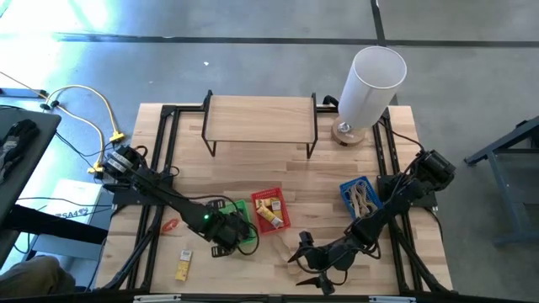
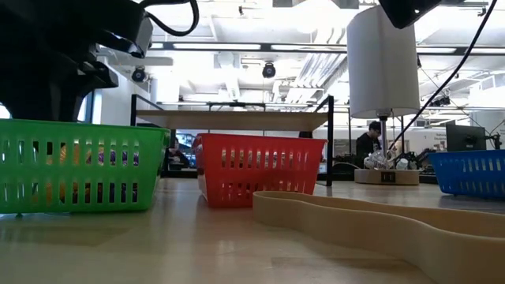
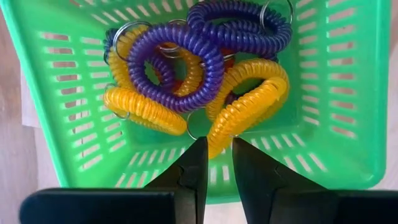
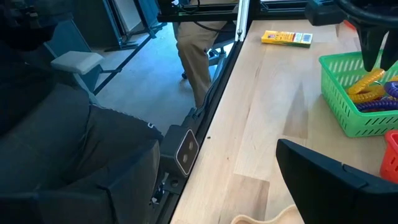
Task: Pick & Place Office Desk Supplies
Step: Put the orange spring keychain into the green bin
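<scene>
Several coiled purple and yellow rings (image 3: 199, 74) lie heaped in the green basket (image 3: 348, 149) under the left gripper (image 3: 216, 163)

Left fingers stand slightly parted above the pile, holding nothing; the right gripper (image 1: 313, 268) is raised near the table's front edge, jaws spread wide and empty. A yellow packet (image 1: 183, 265) lies loose on the wood, more fill the red basket (image 1: 271, 210), and tan rubber bands (image 1: 364, 198) sit in the blue basket (image 1: 346, 193)
</scene>
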You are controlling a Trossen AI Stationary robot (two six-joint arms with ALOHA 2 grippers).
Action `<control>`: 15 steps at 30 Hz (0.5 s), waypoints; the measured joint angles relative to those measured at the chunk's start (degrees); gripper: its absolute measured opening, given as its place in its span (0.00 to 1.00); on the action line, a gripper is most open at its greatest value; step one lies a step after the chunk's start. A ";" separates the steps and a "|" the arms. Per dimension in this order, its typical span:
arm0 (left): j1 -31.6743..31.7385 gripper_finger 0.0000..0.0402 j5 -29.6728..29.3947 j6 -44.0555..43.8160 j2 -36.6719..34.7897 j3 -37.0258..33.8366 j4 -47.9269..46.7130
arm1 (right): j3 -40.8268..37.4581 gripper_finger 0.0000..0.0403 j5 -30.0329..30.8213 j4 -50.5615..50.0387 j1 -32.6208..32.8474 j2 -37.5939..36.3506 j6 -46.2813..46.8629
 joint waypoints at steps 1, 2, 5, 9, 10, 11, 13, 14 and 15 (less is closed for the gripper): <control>-0.15 0.17 0.00 0.18 0.00 0.00 -0.02 | 0.00 0.77 -0.06 -0.15 0.04 0.00 0.00; -0.30 0.17 0.00 0.22 0.00 0.02 -0.02 | 0.00 0.77 -0.08 -0.42 0.04 0.00 0.00; -0.40 0.17 0.12 0.12 0.02 0.03 -0.02 | 0.00 0.77 -0.09 -0.96 0.04 0.00 0.00; 0.36 0.17 0.13 -0.25 0.02 0.04 -0.02 | 0.00 0.77 -0.09 -1.08 -0.02 0.00 0.00; 0.71 0.17 0.11 -0.27 0.02 0.04 -0.02 | 0.00 0.77 -0.09 -1.08 -0.02 0.00 0.00; 1.02 0.17 0.15 -0.30 0.02 0.04 -0.02 | 0.00 0.77 -0.09 -1.08 -0.02 0.00 0.00; 1.69 0.17 1.10 -1.24 0.00 0.04 0.10 | 0.00 0.77 -0.01 -1.07 -0.02 0.00 0.00; 2.12 0.17 2.23 -2.27 0.00 0.15 0.12 | 0.00 0.77 0.10 -1.06 -0.02 0.00 0.00; 2.63 0.17 3.20 -3.54 0.00 0.33 0.13 | 0.00 0.77 0.09 -1.06 -0.02 0.00 0.00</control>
